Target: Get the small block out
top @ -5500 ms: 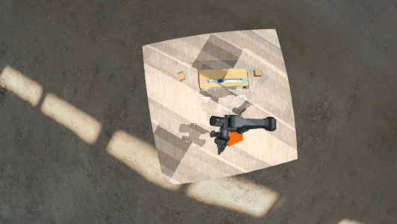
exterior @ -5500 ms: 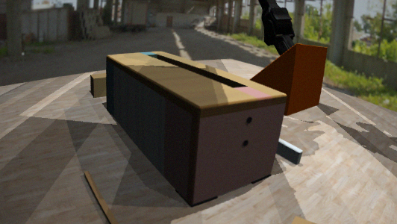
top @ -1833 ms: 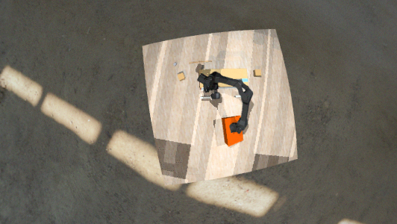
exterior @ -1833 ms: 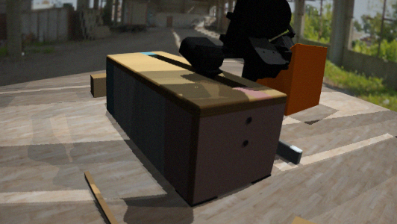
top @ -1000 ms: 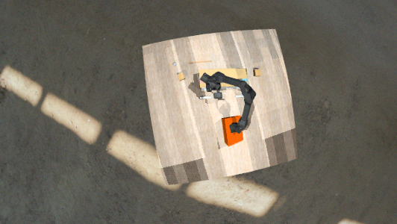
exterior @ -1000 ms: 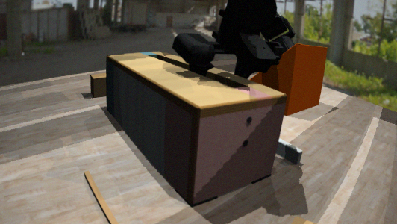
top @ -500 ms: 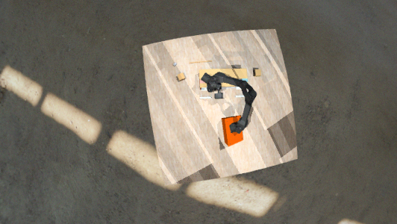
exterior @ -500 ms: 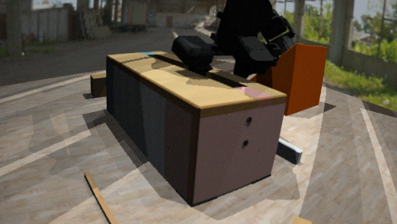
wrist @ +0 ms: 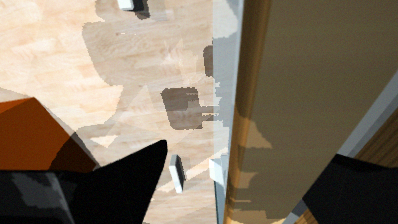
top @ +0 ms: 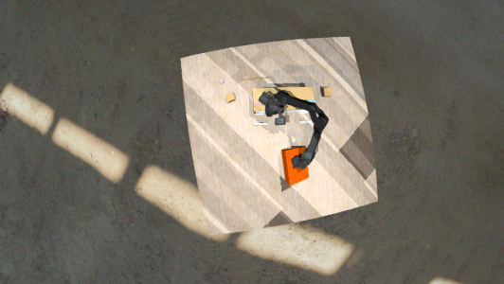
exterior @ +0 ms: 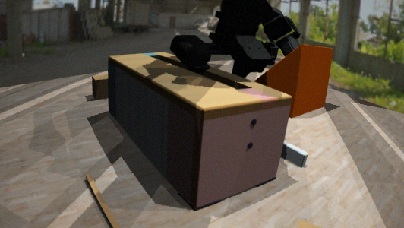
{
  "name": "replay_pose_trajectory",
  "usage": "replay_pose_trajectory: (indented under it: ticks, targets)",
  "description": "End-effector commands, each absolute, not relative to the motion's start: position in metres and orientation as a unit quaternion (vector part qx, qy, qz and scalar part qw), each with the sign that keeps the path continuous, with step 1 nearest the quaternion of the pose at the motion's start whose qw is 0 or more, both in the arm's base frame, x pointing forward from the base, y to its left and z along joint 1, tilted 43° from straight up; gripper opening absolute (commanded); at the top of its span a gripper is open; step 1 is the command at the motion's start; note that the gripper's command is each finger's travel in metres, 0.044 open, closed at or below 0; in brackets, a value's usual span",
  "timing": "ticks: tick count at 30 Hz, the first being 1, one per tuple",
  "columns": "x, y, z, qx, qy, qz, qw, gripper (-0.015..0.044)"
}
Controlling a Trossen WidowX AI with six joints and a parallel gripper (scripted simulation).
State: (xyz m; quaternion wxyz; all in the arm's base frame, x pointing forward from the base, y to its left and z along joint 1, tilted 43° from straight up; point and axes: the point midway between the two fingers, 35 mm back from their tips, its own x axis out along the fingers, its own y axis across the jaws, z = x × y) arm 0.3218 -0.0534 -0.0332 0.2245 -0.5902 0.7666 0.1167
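Note:
The box (top: 307, 93) (exterior: 235, 156) (wrist: 320, 75) stands upright, with a tan lid, a dark slot along the lid, and a pink patch and a cyan patch near opposite ends. My gripper (top: 279, 108) (exterior: 222, 71) (wrist: 218, 143) is open and empty above the box's front edge. In the wrist view one finger is on the front side and the other on the lid side. The block on the shelf is not visible; the lid, the glare and the arm hide the inside.
An orange wedge (top: 296, 176) (exterior: 313, 81) (wrist: 30, 135) stands by the arm's base. White bars (top: 261, 124) (exterior: 295, 153) (wrist: 177, 172) lie before the box. Tan blocks (top: 230, 97) (exterior: 100, 87) flank it. A thin stick (top: 256, 78) (exterior: 100, 199) and a small pale cube (top: 222, 81) lie behind.

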Motion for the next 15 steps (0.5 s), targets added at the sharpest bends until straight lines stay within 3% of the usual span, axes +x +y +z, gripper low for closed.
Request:
replay_pose_trajectory:
  ticks: [1, 15]
  targets:
    - [0.3210, -0.0569, -0.0298, -0.591, 0.766, 0.116, 0.225, 0.0400]
    - [0.3232, -0.0508, -0.0355, -0.590, 0.766, 0.116, 0.225, 0.0400]
